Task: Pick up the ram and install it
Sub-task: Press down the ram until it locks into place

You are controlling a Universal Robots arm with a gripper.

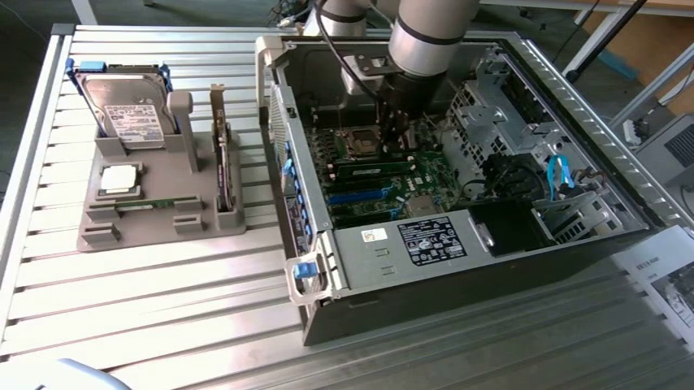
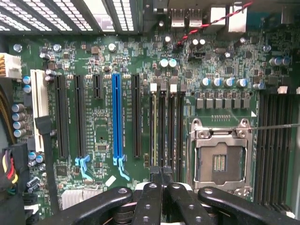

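One ram (image 2: 154, 126), a thin green stick seen edge-on, stands in the slot farthest from the empty processor socket (image 2: 219, 161), among several black memory slots. In the exterior view that ram (image 1: 375, 168) lies across the motherboard just below the socket. My gripper (image 2: 161, 174) hangs inside the case over the near end of these slots, its fingers (image 2: 153, 187) pressed together with nothing visible between them. In the exterior view the gripper (image 1: 391, 128) is just above the board. A second ram (image 1: 146, 203) rests in the grey holder (image 1: 97, 236) outside the case.
The holder also carries a hard drive (image 1: 125, 110), a square silver processor (image 1: 119, 180) and an upright dark expansion card (image 1: 224, 162). The open computer case (image 1: 325, 268) walls in the arm. A blue expansion slot (image 2: 117, 117), a drive cage (image 1: 488, 114) and cables (image 1: 558, 175) surround the work area.
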